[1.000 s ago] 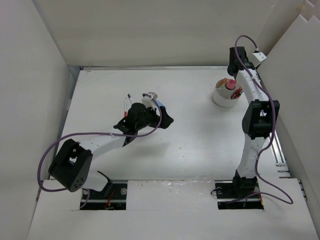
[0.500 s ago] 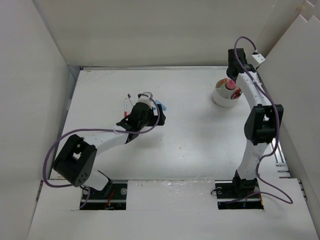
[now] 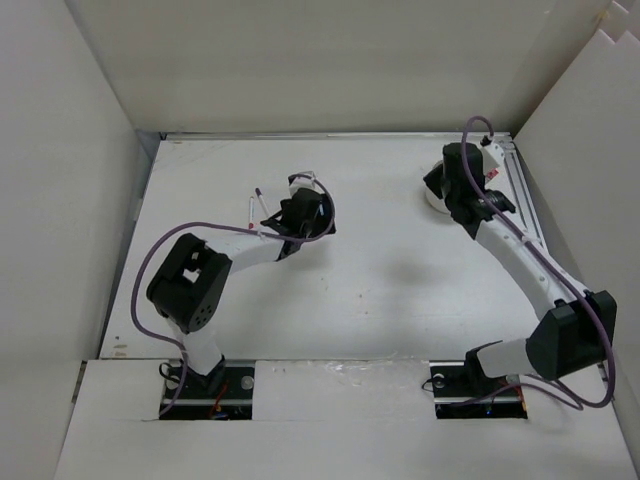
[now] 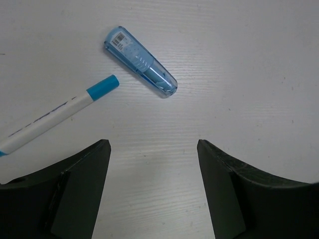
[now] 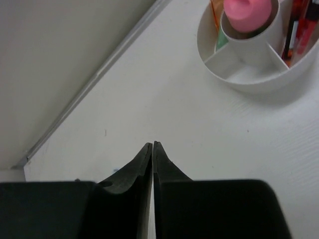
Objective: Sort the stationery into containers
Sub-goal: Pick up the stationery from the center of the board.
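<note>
Cup [image 5: 249, 82] well clear of closed, empty right tool [image 5: 152, 144], left tool [image 4: 153, 149] open, blue cap [image 4: 140, 61] just ahead

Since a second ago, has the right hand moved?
Yes. In the top view the right hand was beyond the round white plastic divided cup, toward the back wall; it has come nearer and now hides most of the cup.
</note>
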Available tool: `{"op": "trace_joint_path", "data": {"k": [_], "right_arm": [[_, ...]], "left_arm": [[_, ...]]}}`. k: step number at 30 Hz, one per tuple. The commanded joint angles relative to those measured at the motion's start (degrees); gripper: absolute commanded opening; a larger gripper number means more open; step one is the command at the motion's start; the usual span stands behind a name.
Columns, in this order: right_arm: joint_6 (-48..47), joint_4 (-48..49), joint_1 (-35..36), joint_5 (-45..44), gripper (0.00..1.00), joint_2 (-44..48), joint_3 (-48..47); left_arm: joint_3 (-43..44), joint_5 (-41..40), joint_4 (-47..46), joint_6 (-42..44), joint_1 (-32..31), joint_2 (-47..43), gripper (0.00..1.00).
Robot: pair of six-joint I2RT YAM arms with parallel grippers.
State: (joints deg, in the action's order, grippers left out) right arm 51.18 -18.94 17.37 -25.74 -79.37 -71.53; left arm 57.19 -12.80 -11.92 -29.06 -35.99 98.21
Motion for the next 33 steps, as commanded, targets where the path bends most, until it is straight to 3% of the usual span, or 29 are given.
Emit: {"op": "trace_joint_path", "data": {"k": [1,5,8,27,33], "right_arm": [[1.64,4.43,0.30,4.81,0.09,3.51,4.89],[1.64,4.44,0.30,8.50,0.35,7.20,8.23],[1.04,5.57,0.30,11.14,0.42,10.01,10.87],[-0.03,6.11,-0.23,16.77,0.43,13.81,15.01],[-0.03,6.63,-1.98,17.30,0.43,13.81,15.54]], "left_arm": [[5.12,-1.96,1.37,-2.67,-1.37,2.94,0.67],[9.86,-3.64,2.87,-4.69,-1.37,7.33,0.67],[13.29,-4.34,4.27,-5.31,-1.89,10.41,0.67],[26.13,-11.81,12.01,-7.50,-1.89,22.02,0.55],[27.27,-12.43,14.03,-7.50,-1.89,23.87,0.45]]}}
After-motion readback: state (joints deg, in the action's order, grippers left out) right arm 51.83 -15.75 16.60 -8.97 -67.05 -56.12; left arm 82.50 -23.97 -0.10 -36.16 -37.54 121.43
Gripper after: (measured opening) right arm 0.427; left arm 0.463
